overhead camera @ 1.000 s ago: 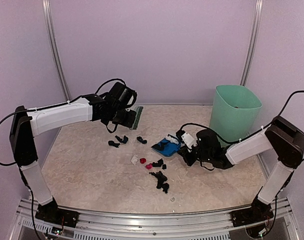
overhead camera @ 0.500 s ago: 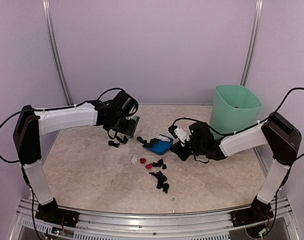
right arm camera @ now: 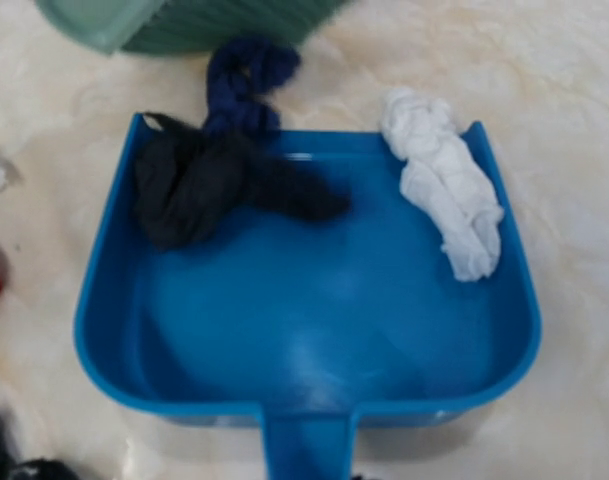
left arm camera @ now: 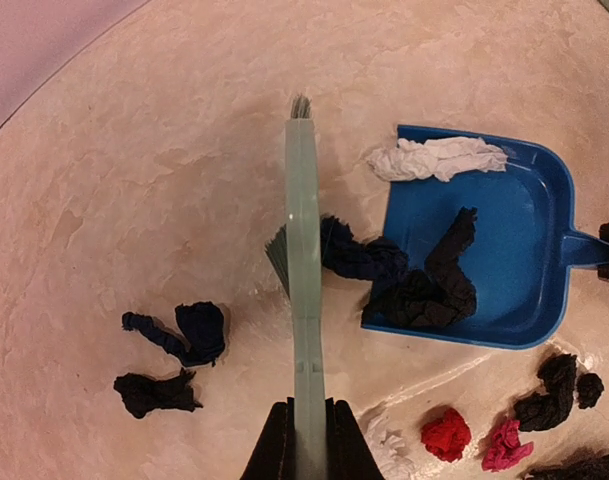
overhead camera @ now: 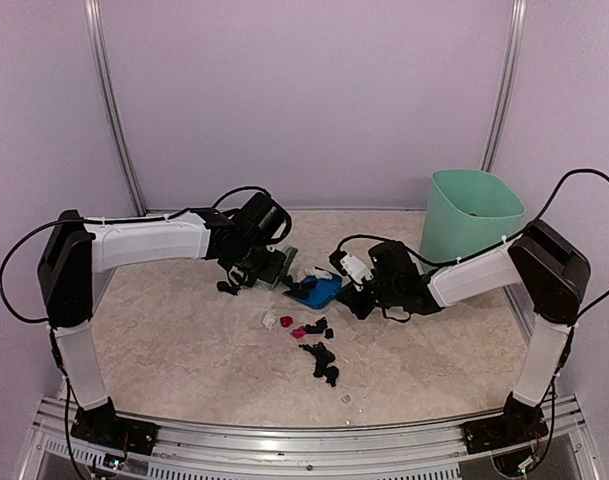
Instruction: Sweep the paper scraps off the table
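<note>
The left gripper [left arm camera: 306, 448], clamped on the green hand brush [left arm camera: 304, 250], should bear down on the table [left arm camera: 134, 150] and push the paper scraps [left arm camera: 356, 252] just to its right over the lip of the blue dustpan [left arm camera: 514, 250], pinned flat by the right gripper [overhead camera: 354, 293] clenched on its handle.

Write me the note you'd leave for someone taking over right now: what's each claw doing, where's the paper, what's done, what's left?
Left gripper: shut on the green brush, bristles at the dustpan's lip.
Right gripper: shut on the blue dustpan by its handle, pan on the table.
Done: one white scrap and some black scraps lie in the pan.
Left: two black scraps on the brush's other side, red and pink ones and more black ones nearer the arms; then tip the pan into the green bin.
</note>
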